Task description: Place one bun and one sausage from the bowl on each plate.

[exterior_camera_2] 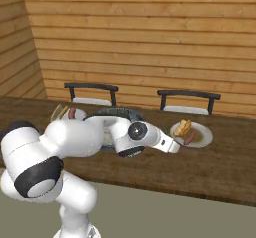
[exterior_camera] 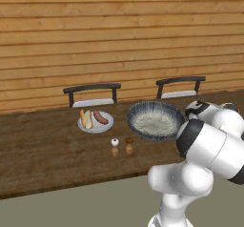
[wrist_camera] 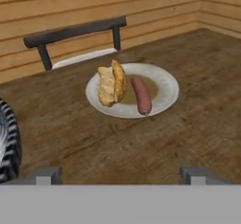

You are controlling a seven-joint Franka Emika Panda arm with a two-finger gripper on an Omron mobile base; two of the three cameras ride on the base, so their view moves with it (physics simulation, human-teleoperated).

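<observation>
Left base view: bowl (exterior_camera: pixel 155 120) mid-table, plate (exterior_camera: pixel 96 122) with bun (exterior_camera: pixel 86 118) and sausage (exterior_camera: pixel 100 117) left of it. Right base view: second plate (exterior_camera_2: pixel 192 134) just past wrist. Hand view: gripper (wrist_camera: pixel 121 175) spread wide, grasping nothing; plate ahead.

A wooden table (exterior_camera: pixel 47 159) runs along a plank wall, w/ bare wood across its front and left parts, room enough for a gripper to pass. Mid-table, a big bowl (exterior_camera: pixel 156 119) sits just beside a plate (exterior_camera: pixel 96 122) holding a bun and sausage, and two small shakers (exterior_camera: pixel 122 146) stand in front of the gap between them. Two chairs (exterior_camera: pixel 92 95) block the far edge; a second filled plate (wrist_camera: pixel 132 96) has open wood around it.
</observation>
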